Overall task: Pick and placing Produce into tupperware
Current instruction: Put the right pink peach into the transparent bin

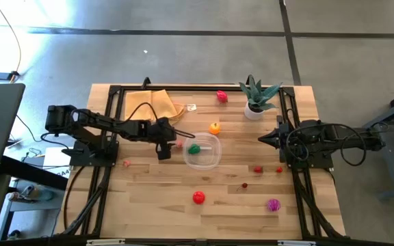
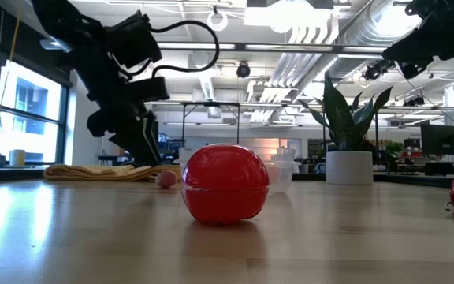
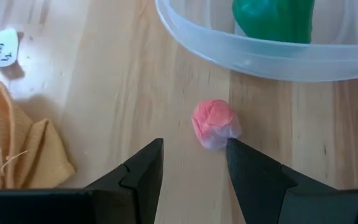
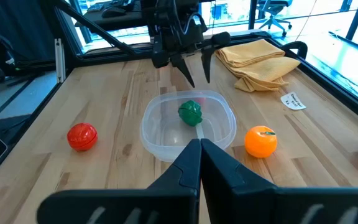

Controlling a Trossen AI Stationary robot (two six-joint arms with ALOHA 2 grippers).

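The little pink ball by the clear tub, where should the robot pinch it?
Probably across its round middle, from above. The pink ball lies alone on the wood just outside the tupperware. The left gripper has its jaws open over it, one already beside it, so centring first should help. The right gripper waits, shut.

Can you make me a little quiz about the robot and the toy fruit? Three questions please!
1. True or false: the green piece lies inside the tupperware.
2. Which gripper hangs over the small pink piece? A) left gripper B) right gripper
3. Fill in: the orange fruit sits ____ the tupperware, on the table.

Key:
1. True.
2. A. Its fingers are open, and the pink piece lies on the wood just ahead of them.
3. Outside, close beside it.
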